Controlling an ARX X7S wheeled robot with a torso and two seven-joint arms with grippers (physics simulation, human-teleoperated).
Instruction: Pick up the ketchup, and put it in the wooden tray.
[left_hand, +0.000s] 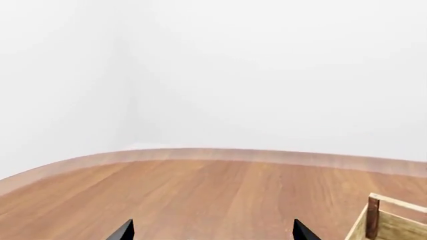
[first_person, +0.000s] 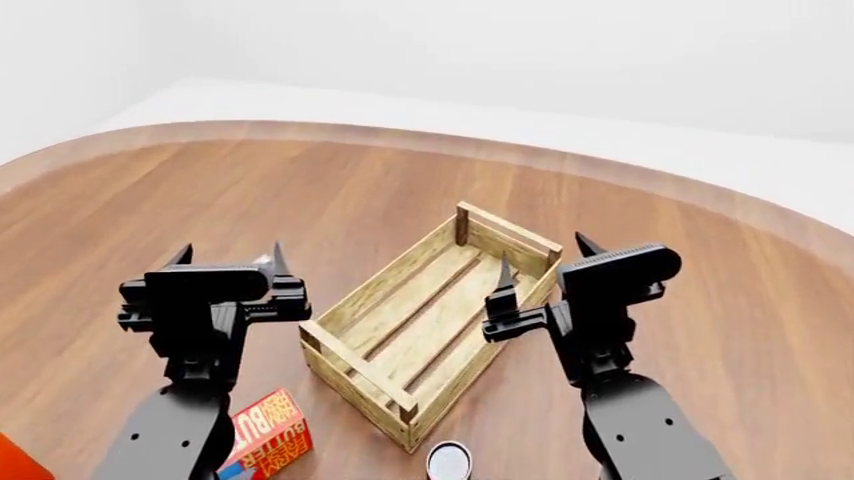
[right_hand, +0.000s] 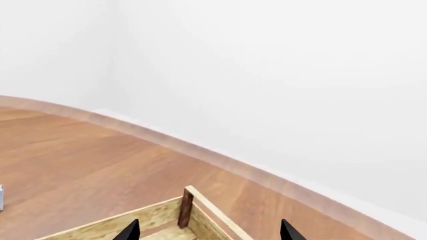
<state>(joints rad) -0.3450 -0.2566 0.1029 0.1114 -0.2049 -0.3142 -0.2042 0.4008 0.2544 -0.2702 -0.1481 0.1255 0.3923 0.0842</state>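
Observation:
The wooden tray (first_person: 350, 307) lies empty in the middle of the table in the head view. A red-orange shape (first_person: 16, 462) shows at that view's bottom left corner, mostly cut off; it may be the ketchup, I cannot tell. My left gripper (first_person: 228, 252) is open and empty, held above the table left of the tray. My right gripper (first_person: 545, 254) is open and empty over the tray's right side. The left wrist view shows the open left gripper (left_hand: 213, 232) and a tray corner (left_hand: 390, 220). The right wrist view shows the open right gripper (right_hand: 209, 232) above a tray corner post (right_hand: 185, 206).
A red butter box (first_person: 270, 437) lies near my left arm, close to the tray's near left corner. A small can (first_person: 449, 461) stands just in front of the tray's near corner. The round wooden table (first_person: 200, 190) ends in a curved far edge before white walls.

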